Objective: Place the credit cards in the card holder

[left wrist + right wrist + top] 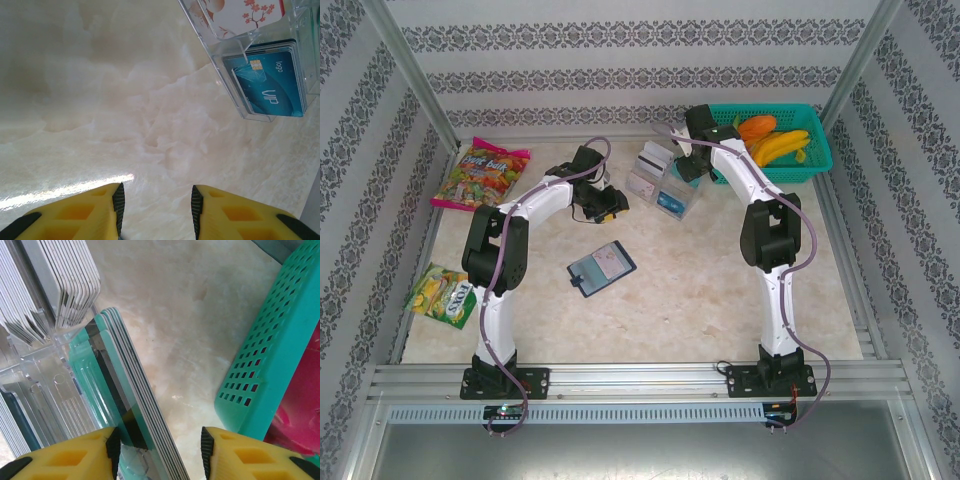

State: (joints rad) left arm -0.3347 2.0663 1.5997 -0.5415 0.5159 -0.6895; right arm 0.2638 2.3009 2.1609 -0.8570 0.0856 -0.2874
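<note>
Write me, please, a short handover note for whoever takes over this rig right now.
Left gripper: fingers open, empty, over bare table beside the clear rack.
Right gripper: fingers open around the teal cards standing in the rack, not clamped.
Card holder lies mid-table, away from both; whether a card sits on it is unclear.
Done: nothing certain. Left: grip cards, carry them to the holder, slot them in; white cards and blue cards wait in the rack.

Yellow jaws of the left gripper (156, 215) stand apart at the bottom edge, with bare pale marbled worktop (100, 100) between them. In the upper right, a clear tray (220, 65) holds a stack of blue cards (272, 82) marked VIP, and beyond them a white card (240, 12) with red blossoms.
</note>
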